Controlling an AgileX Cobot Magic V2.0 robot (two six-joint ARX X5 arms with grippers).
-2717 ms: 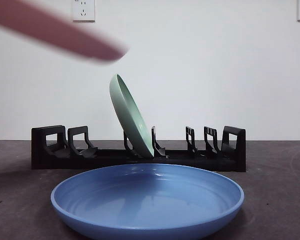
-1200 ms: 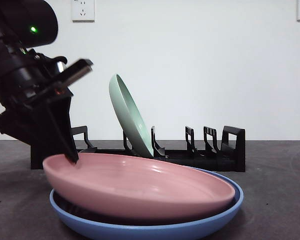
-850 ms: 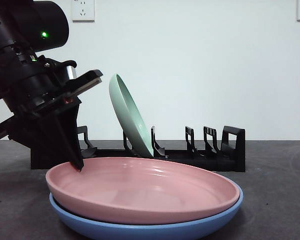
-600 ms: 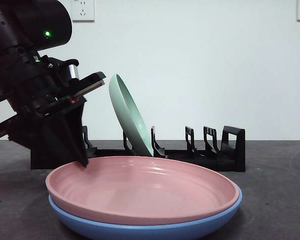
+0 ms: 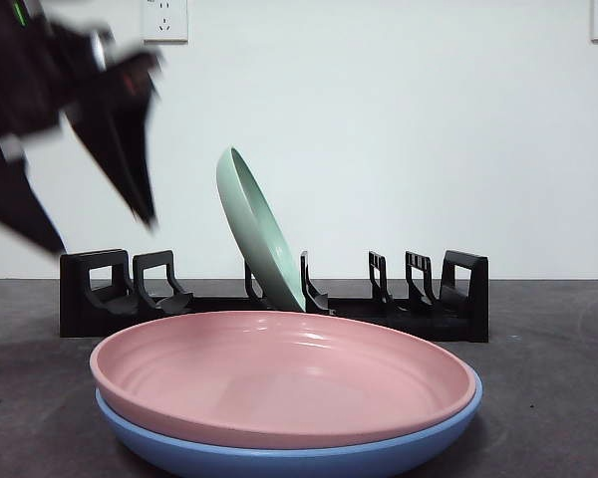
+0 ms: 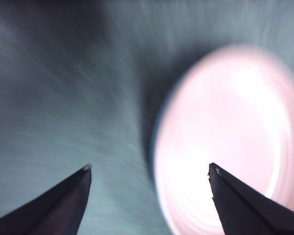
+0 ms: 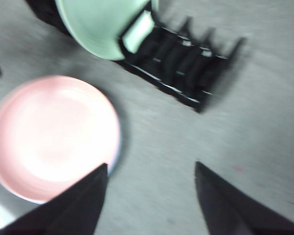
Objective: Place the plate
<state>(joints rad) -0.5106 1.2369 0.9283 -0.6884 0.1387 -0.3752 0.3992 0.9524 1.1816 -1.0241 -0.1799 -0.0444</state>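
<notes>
I see the pink plate (image 5: 284, 373) nested in the blue plate (image 5: 279, 453), in front of the black rack (image 5: 279, 304). My left gripper (image 6: 149, 174) hangs above the pink plate's rim, jaws spread wide and empty. My right gripper (image 7: 152, 171) is high above the table (image 7: 264, 122), also spread wide. A green plate (image 5: 259, 229) leans in the rack behind the pink plate.

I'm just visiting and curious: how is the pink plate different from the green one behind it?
The pink plate lies flat, nested in a blue plate; the green plate stands tilted on edge in the black rack. The pink plate sits nearer the front camera, the green farther back. Both are round, shallow, plain-coloured, and neither is held by a tool.
</notes>
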